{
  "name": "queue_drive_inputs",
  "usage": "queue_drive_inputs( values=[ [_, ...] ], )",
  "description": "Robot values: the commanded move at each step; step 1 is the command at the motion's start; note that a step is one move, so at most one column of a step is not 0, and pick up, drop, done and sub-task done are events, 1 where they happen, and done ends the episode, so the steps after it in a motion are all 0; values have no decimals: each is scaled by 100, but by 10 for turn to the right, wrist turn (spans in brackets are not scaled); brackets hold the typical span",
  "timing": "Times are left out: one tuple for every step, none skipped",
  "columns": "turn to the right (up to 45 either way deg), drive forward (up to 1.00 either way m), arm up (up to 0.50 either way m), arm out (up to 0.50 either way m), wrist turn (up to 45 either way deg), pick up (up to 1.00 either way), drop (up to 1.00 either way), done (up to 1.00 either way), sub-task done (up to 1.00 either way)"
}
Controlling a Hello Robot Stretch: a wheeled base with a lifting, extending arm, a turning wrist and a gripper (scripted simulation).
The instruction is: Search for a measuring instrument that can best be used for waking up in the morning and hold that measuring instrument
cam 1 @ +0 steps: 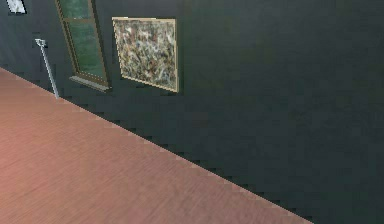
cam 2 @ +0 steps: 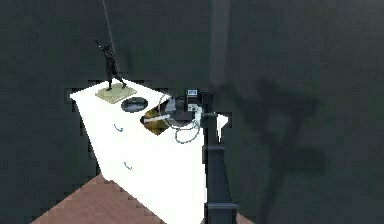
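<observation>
Arm [cam 2: 215,185] foremost; gripper [cam 2: 172,116] near small dark box [cam 2: 193,97].

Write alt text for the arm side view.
The robot's arm reaches up to a white cabinet against a dark wall, its gripper at the top's right end among small things; whether it holds anything cannot be told. A dark statue and a round dish stand further left.

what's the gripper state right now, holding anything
gripper: cannot tell whether it holds anything; small things lie on the white dresser at its far end.
</observation>
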Motion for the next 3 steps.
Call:
queue_drive_inputs(
  values=[
    [0,0,0,0,0,100,0,0,0],
    [0,0,10,0,0,0,0,0,0],
    [0,0,0,0,0,0,0,100,0]
  ],
)
